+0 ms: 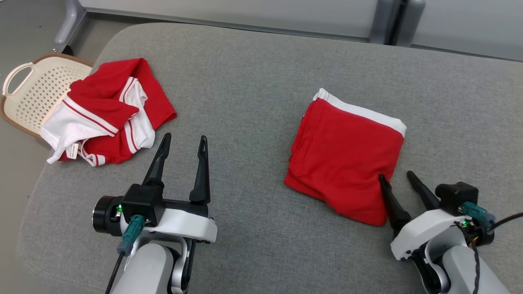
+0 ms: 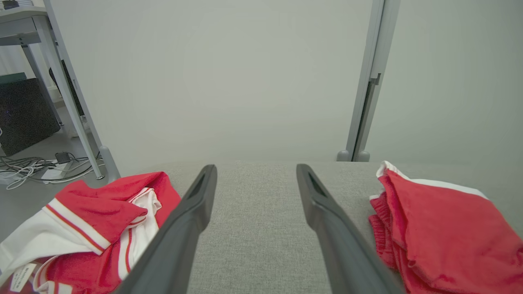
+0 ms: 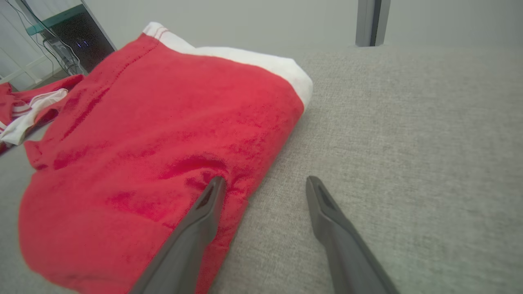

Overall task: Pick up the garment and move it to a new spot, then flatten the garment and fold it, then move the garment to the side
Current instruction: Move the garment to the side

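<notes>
A folded red garment [image 1: 345, 159] with a white strip along its far edge lies on the right half of the grey padded table [image 1: 253, 69]. My right gripper [image 1: 395, 175] is open at the garment's near right corner; one fingertip rests on the red cloth [image 3: 163, 143] and the other over bare table, as the right wrist view's gripper [image 3: 265, 179] shows. A second red-and-white garment [image 1: 108, 112] lies crumpled at the table's left edge. My left gripper [image 1: 184, 138] hovers open and empty just right of it. In the left wrist view, that gripper [image 2: 256, 167] points between the crumpled garment [image 2: 98, 212] and the folded one [image 2: 445, 228].
A cream perforated basket [image 1: 36, 94] sits off the table's left edge, partly under the crumpled garment. Grey metal frame legs [image 1: 382, 20] stand behind the table's far edge. Bare grey table surface stretches between the two garments and along the far side.
</notes>
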